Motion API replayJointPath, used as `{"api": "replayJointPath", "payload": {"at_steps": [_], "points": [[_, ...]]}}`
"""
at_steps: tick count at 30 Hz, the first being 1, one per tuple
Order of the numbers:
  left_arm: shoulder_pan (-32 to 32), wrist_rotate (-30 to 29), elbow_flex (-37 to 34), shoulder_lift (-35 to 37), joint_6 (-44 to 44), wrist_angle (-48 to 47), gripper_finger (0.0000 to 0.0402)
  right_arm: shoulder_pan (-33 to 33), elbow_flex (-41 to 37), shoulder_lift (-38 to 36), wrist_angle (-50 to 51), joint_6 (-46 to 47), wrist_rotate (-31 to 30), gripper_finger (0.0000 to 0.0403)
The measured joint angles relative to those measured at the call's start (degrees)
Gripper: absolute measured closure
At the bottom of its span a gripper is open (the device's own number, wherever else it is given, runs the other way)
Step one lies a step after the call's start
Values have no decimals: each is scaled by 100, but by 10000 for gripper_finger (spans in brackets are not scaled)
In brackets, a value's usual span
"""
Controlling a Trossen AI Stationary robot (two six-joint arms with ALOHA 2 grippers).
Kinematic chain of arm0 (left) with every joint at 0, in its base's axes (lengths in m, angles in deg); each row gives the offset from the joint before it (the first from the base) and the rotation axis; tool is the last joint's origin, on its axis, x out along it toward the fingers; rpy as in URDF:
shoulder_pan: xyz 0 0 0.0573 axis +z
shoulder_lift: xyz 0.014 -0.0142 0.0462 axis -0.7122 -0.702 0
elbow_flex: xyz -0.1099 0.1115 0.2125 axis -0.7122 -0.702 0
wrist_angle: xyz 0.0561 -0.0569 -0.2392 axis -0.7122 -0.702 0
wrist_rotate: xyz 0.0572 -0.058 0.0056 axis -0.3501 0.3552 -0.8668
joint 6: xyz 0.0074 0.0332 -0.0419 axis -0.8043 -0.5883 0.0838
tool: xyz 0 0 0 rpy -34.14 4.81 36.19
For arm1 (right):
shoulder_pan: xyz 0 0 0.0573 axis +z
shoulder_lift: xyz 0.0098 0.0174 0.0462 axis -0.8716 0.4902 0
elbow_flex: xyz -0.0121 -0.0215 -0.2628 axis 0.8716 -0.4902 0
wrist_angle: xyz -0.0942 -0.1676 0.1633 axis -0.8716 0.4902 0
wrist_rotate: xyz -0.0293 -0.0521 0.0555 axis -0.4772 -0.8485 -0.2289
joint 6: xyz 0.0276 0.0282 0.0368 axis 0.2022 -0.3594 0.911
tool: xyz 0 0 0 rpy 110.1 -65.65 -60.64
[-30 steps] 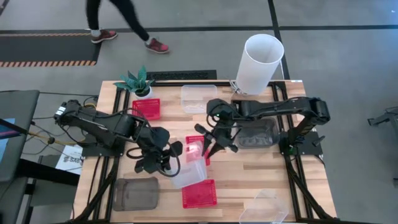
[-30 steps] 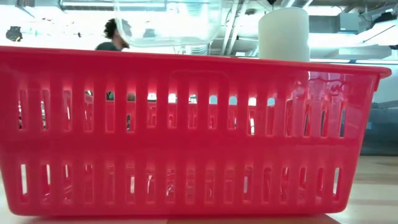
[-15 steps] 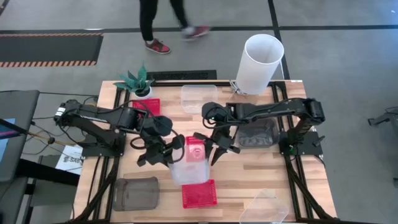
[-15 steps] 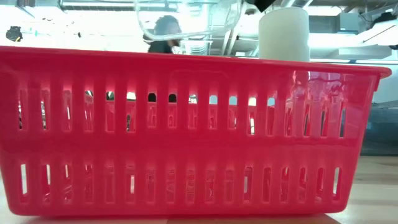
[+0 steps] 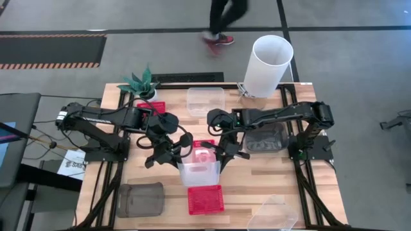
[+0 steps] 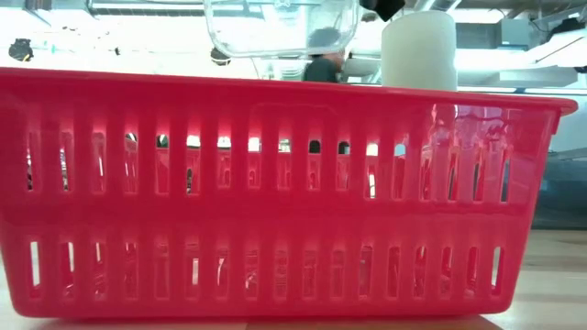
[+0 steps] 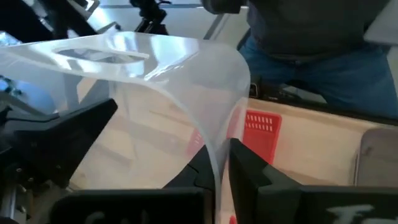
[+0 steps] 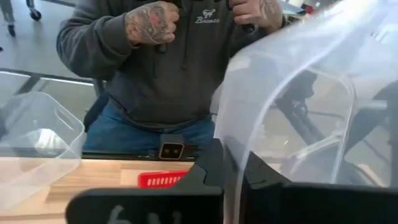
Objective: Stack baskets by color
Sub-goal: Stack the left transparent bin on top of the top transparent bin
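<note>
A clear basket (image 5: pixel 200 172) is held aloft just above the middle of the table (image 5: pixel 257 179) in the high view, shared between both arms: the left gripper (image 5: pixel 174 159) is pinched shut on its wall at the nine o'clock edge, and the right gripper (image 5: pixel 221 156) is pinched shut on the wall at the three o'clock edge, as is confirmed in each wrist view, where clear plastic is seen clamped between the dark fingers. A red basket (image 5: pixel 204 150) lies beneath it, and another red basket (image 5: pixel 206 199) lies at six o'clock. The second clear basket (image 5: pixel 205 101) is set at twelve o'clock, the third clear basket (image 5: pixel 273 214) toward five o'clock. The step in hand is judged to be a two-handed carry or handover. It is best done by one grip being released only once the other is firm, the basket being kept level, then lowered squarely over a clear mate so the walls nest without catching.
</note>
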Motion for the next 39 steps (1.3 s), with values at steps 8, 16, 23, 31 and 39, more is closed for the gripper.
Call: {"api": "replayJointPath", "payload": {"at_steps": [8,16,23,31,39], "points": [[18,-394,2,11,674,482,276,7,-2,-2,2,743,-355,397],[22,-755,93,53,892,725,123,23,1,-8,462,881,-1271,400],[-74,-2628,844,375,1514,-563,80,-19,48,-35,526,1098,-2386,400],[-25,-4282,573,1289,3385,-1478,96,-183,66,-3,-45,2157,-4638,402],[-4,-6383,-890,2233,4816,-674,122,-495,603,644,-458,3066,-6750,402]]}}
